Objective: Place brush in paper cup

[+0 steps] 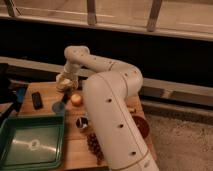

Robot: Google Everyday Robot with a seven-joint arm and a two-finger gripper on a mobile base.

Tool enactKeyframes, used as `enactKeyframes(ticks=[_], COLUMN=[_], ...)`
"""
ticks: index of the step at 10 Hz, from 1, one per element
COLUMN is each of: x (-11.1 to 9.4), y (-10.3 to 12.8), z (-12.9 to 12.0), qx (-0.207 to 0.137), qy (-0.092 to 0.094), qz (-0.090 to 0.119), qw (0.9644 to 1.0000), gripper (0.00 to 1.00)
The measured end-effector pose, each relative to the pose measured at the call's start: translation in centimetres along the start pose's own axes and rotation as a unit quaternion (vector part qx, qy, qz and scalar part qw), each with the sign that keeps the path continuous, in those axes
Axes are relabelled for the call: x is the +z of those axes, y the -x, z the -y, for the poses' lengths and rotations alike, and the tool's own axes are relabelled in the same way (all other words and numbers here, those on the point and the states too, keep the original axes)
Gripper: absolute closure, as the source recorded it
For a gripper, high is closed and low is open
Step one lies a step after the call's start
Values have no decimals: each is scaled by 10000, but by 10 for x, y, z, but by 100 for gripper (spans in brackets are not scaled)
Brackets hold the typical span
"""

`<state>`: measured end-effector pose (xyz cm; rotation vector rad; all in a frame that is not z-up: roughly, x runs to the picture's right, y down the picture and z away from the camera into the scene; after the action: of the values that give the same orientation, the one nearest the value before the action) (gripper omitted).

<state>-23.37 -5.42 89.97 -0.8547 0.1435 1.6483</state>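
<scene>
Item: brush, slender, dark, stick-like. Location: not to be made out from where I stand; I cannot tell whether it is on the worktop, near or under the hand, or already down inside the paper cup. Hand: at the far left corner of the worktop, above the surface, released, with nothing visibly held. Handling, as a judgement: the brush should be very light and stiff, thin enough to roll or slip between fingers, and best pinched mid-shaft or slightly toward the upper end so the lower end drops cleanly past the rim. The paper cup looks light, thin-walled and easily tipped or crushed, so any push on its rim could knock it over. Neighbouring items: flat black block to the left, small dark cup and round orange fruit just in front, green tray at the near left corner.
</scene>
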Motion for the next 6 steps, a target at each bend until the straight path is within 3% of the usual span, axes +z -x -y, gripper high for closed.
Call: enactKeyframes(ticks=[1,3,6], x=[-13,-25,-14], y=[1,0,-3], z=[-12,-22,-13], qx=[-131,-193,-115], qy=[58,97,109], qz=[124,143,27], qw=[9998,9997,9999], gripper=[20,20,20])
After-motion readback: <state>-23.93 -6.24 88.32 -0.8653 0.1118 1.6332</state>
